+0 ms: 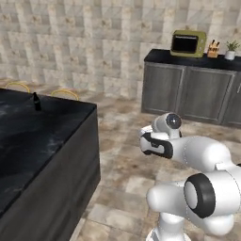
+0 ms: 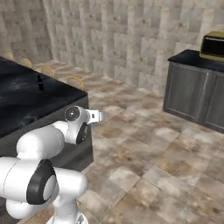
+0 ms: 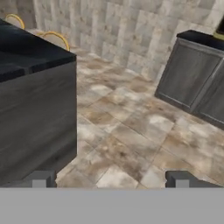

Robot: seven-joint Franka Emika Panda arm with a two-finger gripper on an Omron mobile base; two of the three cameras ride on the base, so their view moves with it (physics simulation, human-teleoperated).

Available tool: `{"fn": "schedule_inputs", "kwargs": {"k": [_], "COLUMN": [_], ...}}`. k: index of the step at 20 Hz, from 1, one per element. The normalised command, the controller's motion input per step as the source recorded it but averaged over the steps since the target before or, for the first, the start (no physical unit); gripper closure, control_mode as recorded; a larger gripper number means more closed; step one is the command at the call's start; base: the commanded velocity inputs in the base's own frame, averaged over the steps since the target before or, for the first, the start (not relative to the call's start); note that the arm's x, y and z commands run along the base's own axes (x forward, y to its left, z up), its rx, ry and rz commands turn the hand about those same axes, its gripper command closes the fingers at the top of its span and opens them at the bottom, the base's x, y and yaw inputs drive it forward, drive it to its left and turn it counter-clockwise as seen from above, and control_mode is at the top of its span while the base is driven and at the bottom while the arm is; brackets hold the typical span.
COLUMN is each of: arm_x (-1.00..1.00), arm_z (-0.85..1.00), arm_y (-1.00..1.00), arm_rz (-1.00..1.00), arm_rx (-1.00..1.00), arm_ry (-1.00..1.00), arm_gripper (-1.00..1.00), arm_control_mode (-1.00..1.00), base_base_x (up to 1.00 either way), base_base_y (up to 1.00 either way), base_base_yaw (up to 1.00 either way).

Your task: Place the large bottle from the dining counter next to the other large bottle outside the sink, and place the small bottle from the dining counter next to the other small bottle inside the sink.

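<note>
place: rendered kitchen | evidence: stone-tiled wall (image 1: 84,42) and floor (image 2: 144,144); grey cabinets (image 1: 188,92) topped by a toaster oven (image 1: 187,43) and knife block (image 1: 213,48); black marbled dining counter (image 1: 33,141); gold-legged stools (image 3: 54,38)

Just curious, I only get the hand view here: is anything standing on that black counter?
Observer: Yes, one dark bottle stands upright on the dining counter, towards its far edge.
Operator: What's on top of the grey cabinets?
Observer: An olive-yellow microwave, with a knife block and a potted plant beside it.
Operator: Is the hand holding something?
Observer: No, the gripper is open and empty, still short of the counter's corner.
</note>
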Motion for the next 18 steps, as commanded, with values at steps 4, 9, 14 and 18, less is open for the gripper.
{"fn": "schedule_inputs", "kwargs": {"k": [4, 9, 14, 18], "arm_x": [0.0, 0.0, 0.0, 0.0], "arm_z": [0.0, 0.0, 0.0, 0.0], "arm_y": [0.0, 0.0, 0.0, 0.0], "arm_rz": [0.0, 0.0, 0.0, 0.0], "arm_rx": [0.0, 0.0, 0.0, 0.0], "arm_ry": [0.0, 0.0, 0.0, 0.0], "arm_gripper": [-1.0, -1.0, -1.0, -1.0], "arm_control_mode": [1.0, 1.0, 1.0, 1.0], "base_base_x": [0.83, 0.77, 0.73, 0.68], "base_base_y": [-1.0, -1.0, -0.97, -0.97], "base_base_yaw": [0.42, 0.44, 0.48, 0.49]}}
